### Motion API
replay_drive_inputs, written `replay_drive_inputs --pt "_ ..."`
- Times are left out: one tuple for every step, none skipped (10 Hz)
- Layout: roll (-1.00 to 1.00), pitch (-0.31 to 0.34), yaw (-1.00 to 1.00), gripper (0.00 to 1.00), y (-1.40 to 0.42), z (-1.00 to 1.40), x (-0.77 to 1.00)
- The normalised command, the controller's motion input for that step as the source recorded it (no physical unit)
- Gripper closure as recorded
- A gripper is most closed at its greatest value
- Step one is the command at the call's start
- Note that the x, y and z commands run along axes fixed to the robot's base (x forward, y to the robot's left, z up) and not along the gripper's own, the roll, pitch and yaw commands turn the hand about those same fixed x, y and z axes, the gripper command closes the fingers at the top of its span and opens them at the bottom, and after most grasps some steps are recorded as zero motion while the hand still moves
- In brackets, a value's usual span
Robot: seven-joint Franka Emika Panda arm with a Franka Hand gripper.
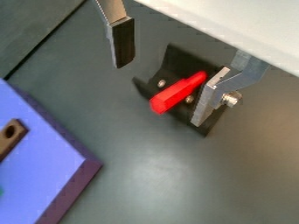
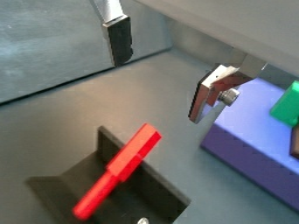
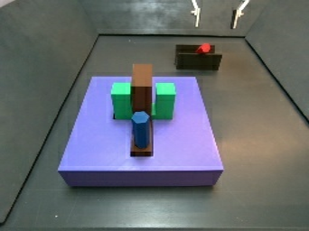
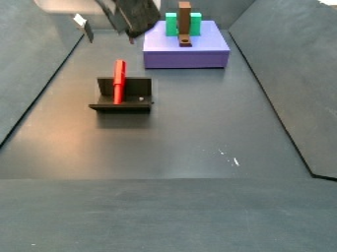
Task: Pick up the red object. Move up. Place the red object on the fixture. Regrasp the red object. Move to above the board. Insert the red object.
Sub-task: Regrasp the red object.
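On the fixture [image 4: 121,96] rests the red object [image 4: 118,81], leaning against the raised back wall with one end down on the base plate, as a side view shows; both wrist views show it propped at a slant in the dark bracket, with nothing gripping it. The gripper [image 1: 163,57] hangs above it with its jaws spread wide, one silver finger on each side and clear air between them and the piece. In a side view the gripper [image 3: 219,13] sits high at the far end of the floor, over the fixture [image 3: 200,59].

Judging from this, the pickup, the lift and the placing on the fixture look done. The regrasp seems to be the step in hand: the gripper must come down and close on the red object. Left after that are the carry to above the board [image 3: 108,153], which stands well apart with its green blocks [image 3: 123,99], brown slab [image 3: 143,86] and blue peg [image 3: 141,128], and the insertion itself.
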Motion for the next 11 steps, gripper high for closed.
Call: replay_drive_inputs --pt "1.00 -0.077 0.00 0.00 0.00 0.19 0.00" --pt "1.00 -0.209 0.00 0.00 0.00 0.13 0.07" --pt "1.00 -0.251 0.04 0.00 0.03 0.11 0.08" --pt "1.00 -0.251 0.08 0.00 0.01 0.00 0.11" --pt "1.00 -0.260 0.11 0.00 0.02 0.00 0.11" --pt "1.00 -0.254 0.13 0.00 0.00 0.00 0.13" --pt "1.00 -0.217 0.15 0.00 0.00 0.00 0.11" --pt "1.00 -0.166 0.27 0.00 0.00 -0.15 0.00" --pt "1.00 -0.126 0.28 0.00 0.00 -0.16 -0.04" --pt "1.00 -0.077 0.29 0.00 0.00 -0.15 -0.11" --pt "1.00 -0.071 0.29 0.00 -0.01 -0.16 -0.09"
